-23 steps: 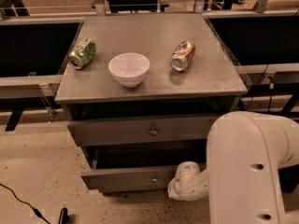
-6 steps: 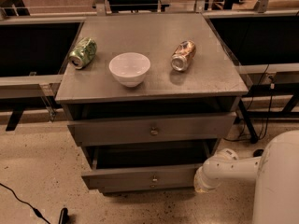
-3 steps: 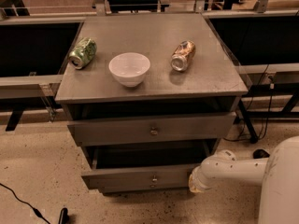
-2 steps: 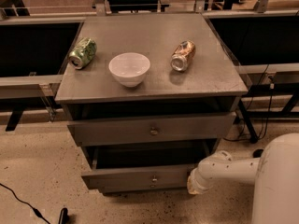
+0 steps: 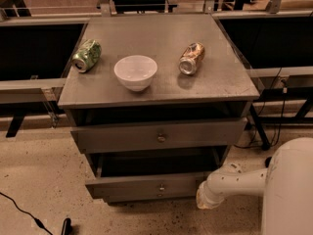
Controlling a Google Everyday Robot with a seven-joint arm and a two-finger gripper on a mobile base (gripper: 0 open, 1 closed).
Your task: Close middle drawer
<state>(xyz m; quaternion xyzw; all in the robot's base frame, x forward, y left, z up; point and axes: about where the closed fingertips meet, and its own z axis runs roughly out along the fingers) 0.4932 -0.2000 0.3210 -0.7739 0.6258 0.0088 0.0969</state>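
The middle drawer is the grey front with a small brass knob, second from the top. It stands pulled out, and the dark inside of its box shows above the front. My gripper is at the end of the white arm, low at the right end of that front, close to or touching its corner. The arm's white wrist hides it.
On the cabinet top lie a green can, a white bowl and a crushed brown can. The top drawer is slightly out. A black cable runs over the floor at left. My white body fills the lower right.
The arm's end has crept a little right and up toward the right end of the middle drawer front. The drawer front shows no visible movement.
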